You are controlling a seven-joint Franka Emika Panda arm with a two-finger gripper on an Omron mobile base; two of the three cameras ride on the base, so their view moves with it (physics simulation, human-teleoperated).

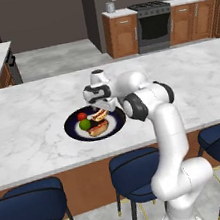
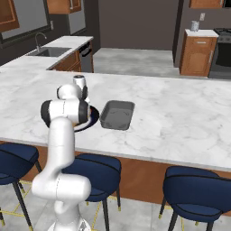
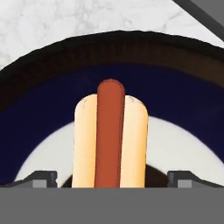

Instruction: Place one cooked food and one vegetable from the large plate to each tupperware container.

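Gripper right over a hot dog on the plate

The gripper [image 3: 112, 179] hangs wide apart just above the hot dog [image 3: 110, 140]. The bun runs straight away from it, between the fingers. The plate [image 1: 73, 130] sits on the kitchen counter, with a grey tray [image 2: 117, 114] just beside it.

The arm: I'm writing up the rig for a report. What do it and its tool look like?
The arm is glossy white, built of rounded tubular segments with dark grey-black bands at the joints; no cables or markings are visible. The tool ends in two small dark grey finger tips.
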